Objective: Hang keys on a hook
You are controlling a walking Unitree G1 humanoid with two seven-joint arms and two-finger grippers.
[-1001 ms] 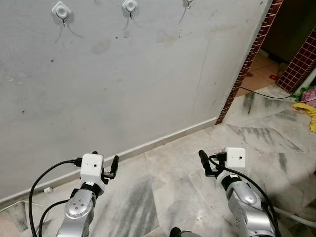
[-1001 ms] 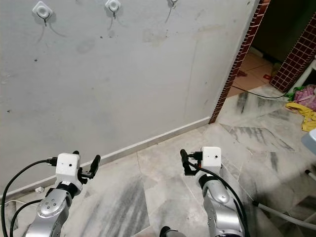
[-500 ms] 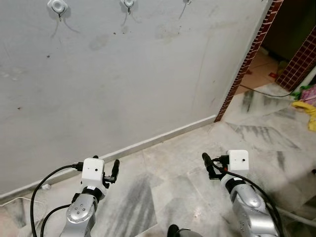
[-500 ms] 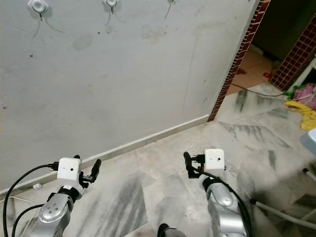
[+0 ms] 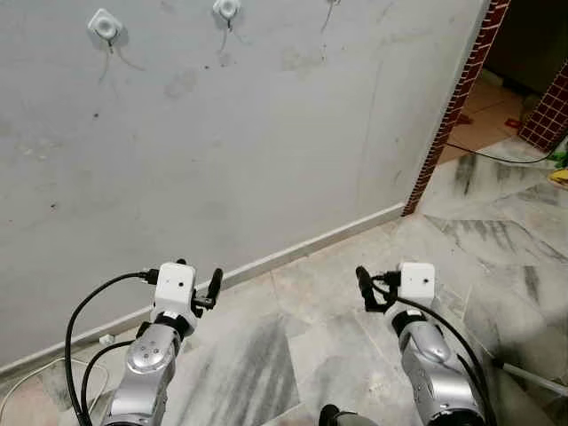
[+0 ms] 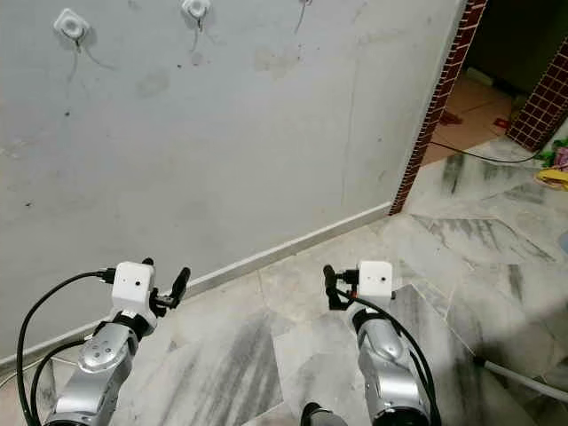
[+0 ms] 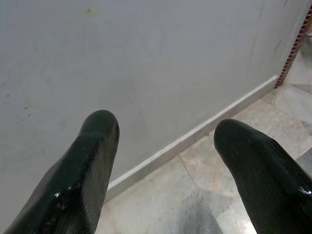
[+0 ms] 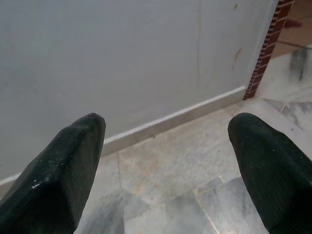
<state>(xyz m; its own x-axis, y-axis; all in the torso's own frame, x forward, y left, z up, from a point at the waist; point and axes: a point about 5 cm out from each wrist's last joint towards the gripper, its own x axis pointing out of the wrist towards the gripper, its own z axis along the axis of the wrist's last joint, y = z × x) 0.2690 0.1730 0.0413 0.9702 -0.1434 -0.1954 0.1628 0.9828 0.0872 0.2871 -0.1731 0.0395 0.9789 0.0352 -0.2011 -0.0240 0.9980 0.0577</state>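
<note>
Left hand point(image 7: 165, 141) and right hand point(image 8: 165, 141) both low in frame over the marble floor point(image 5: 257, 373), fingers spread, nothing gripped. Grey wall point(image 5: 248, 133) ahead; white hooks at the frame's top: one upper left point(image 5: 105, 25), one further right point(image 5: 226, 9). Can't spot any keys. Brick door edge point(image 5: 457, 89) at the upper right.

Both silver arms held low and forward, wrists level. Left claw point(image 7: 165, 129): fingers spread apart, nothing between them. Right claw point(image 8: 165, 124): likewise parted and empty (white camera housings sit just behind each claw).
</note>
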